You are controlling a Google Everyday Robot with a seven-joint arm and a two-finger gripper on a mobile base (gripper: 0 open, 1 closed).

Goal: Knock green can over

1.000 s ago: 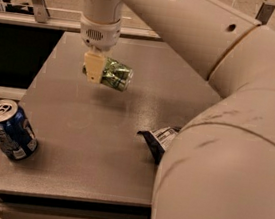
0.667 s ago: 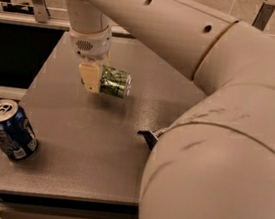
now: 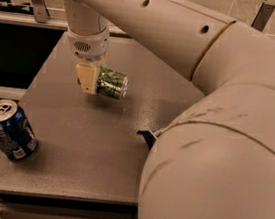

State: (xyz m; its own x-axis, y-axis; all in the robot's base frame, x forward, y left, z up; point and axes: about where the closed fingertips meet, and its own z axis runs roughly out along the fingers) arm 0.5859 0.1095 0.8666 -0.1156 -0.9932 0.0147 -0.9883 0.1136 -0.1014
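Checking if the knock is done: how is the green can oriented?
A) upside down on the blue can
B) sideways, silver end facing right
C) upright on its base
B: the green can is turned sideways, its end facing right, right beside the gripper above mid-table.

You see a cream claw point(image 3: 91, 80) over the grey speckled worktop point(image 3: 97, 146), beside the shiny green can point(image 3: 112, 83) with pale whitish markings. Your blue can point(image 3: 12, 133) shows a silver top and white patches. The arm point(image 3: 188, 27) is off-white.
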